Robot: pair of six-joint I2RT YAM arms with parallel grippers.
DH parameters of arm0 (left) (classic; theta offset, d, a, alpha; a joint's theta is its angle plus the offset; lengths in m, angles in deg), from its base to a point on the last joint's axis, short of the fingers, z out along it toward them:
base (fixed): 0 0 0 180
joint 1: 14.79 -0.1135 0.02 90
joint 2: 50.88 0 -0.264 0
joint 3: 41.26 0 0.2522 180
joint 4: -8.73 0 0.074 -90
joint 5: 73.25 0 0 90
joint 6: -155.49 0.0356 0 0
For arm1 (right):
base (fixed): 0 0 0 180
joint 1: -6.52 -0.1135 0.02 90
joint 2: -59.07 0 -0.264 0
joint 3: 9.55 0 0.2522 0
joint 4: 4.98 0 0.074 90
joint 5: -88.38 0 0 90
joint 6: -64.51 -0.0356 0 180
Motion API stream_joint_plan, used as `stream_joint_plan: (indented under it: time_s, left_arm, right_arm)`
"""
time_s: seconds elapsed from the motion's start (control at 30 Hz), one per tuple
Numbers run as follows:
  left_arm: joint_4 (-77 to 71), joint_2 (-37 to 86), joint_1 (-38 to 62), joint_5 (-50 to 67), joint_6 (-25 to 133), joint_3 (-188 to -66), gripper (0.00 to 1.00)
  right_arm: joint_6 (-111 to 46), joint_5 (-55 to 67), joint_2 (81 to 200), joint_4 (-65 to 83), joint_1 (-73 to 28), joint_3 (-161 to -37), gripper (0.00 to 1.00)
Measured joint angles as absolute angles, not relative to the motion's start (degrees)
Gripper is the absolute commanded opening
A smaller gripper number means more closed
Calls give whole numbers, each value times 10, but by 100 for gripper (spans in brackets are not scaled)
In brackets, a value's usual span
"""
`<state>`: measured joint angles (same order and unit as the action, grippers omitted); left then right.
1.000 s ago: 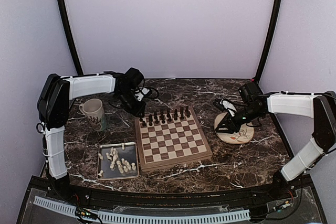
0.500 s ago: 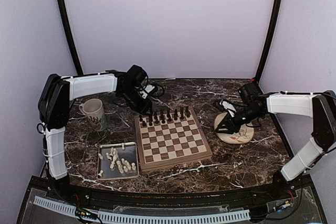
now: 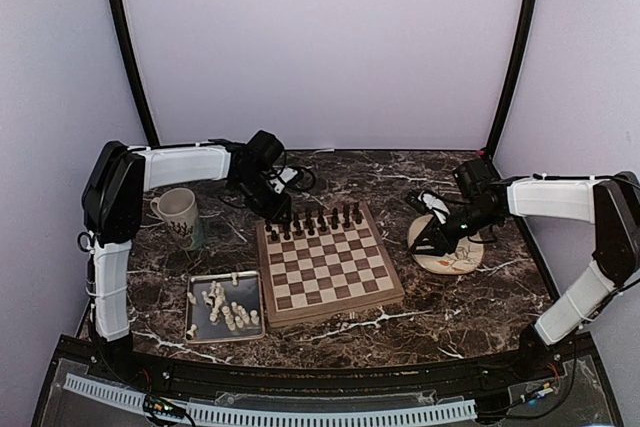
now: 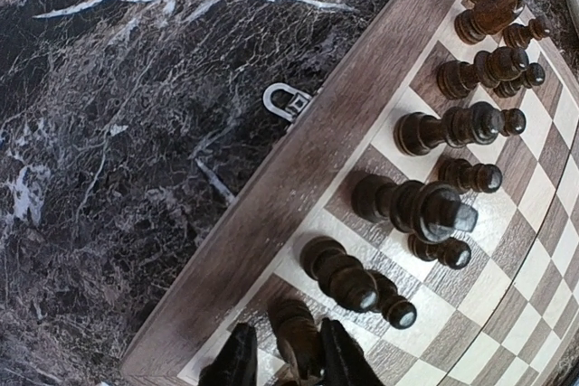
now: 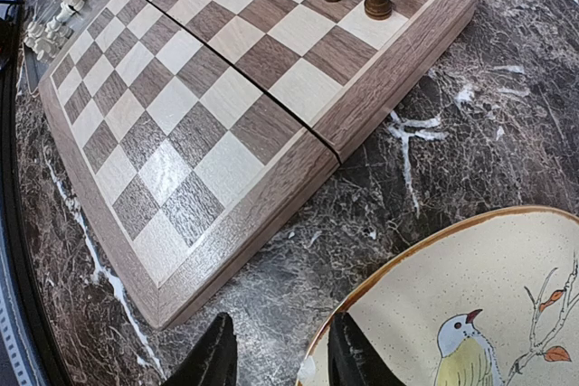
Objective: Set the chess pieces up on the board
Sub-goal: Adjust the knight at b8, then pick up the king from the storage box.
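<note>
The left tool (image 4: 284,328) is seen closely flanking a dark piece (image 4: 289,312) at the far left corner of the board (image 4: 298,178), but whether it is gripped cannot be told. The right tool (image 5: 280,323) is held partly open and empty over the rim of the plate (image 5: 470,287). White pieces (image 3: 226,309) are heaped in the tray (image 3: 197,285).

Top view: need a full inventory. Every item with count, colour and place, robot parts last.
chessboard: one, tan and dark brown checks, table centre
dark chess pieces: roughly two rows, exact count unclear, dark brown, board's far edge
white chess pieces: a loose pile, uncountable, cream, in the tray
tray: one, grey metal, left of the board, near side
mug: one, cream with a pattern, far left
plate: one, cream with a bird print, right of the board
table: one, dark marble
left gripper: black, board's far-left corner, fingers flanking a dark piece, grip unclear
right gripper: black, open, empty, at the plate's edge
</note>
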<state>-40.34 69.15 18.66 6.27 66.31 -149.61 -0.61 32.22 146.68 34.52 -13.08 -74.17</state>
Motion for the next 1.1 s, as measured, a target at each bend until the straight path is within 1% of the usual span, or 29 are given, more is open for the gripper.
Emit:
stream_joint_plan:
  time_s: [0.3, 0.4, 0.5, 0.53, 0.6, 0.63, 0.67, 0.7, 0.77, 0.97, 1.1]
  left_arm:
    - [-406, 692, 187, 86, 664, -1507, 24]
    - [-409, 692, 187, 89, 664, -1507, 33]
    - [-420, 692, 187, 86, 663, -1514, 37]
    - [-420, 692, 187, 83, 663, -1518, 41]
    - [-419, 690, 188, 76, 662, -1526, 54]
    - [-419, 685, 189, 73, 660, -1527, 73]
    - [-420, 679, 189, 70, 661, -1527, 95]
    - [-423, 670, 189, 67, 657, -1527, 98]
    - [-424, 640, 190, 67, 647, -1523, 99]
    - [-450, 483, 192, 111, 609, -1473, 99]
    - [-462, 387, 192, 148, 596, -1400, 99]
  right_arm:
    - [-6, 322, 1469, 345, -131, -742, 36]
    - [-6, 322, 1470, 345, -131, -742, 36]
    - [-6, 323, 1470, 345, -131, -742, 36]
    - [-6, 323, 1470, 345, -131, -742, 36]
    - [-6, 325, 1470, 345, -131, -742, 36]
    - [-6, 326, 1470, 345, -131, -742, 36]
    - [-6, 328, 1470, 346, -131, -742, 36]
    - [-6, 330, 1470, 346, -131, -742, 36]
    - [-6, 331, 1470, 347, -131, -742, 36]
    - [-5, 336, 1470, 347, -131, -742, 36]
    - [-5, 346, 1470, 350, -131, -742, 36]
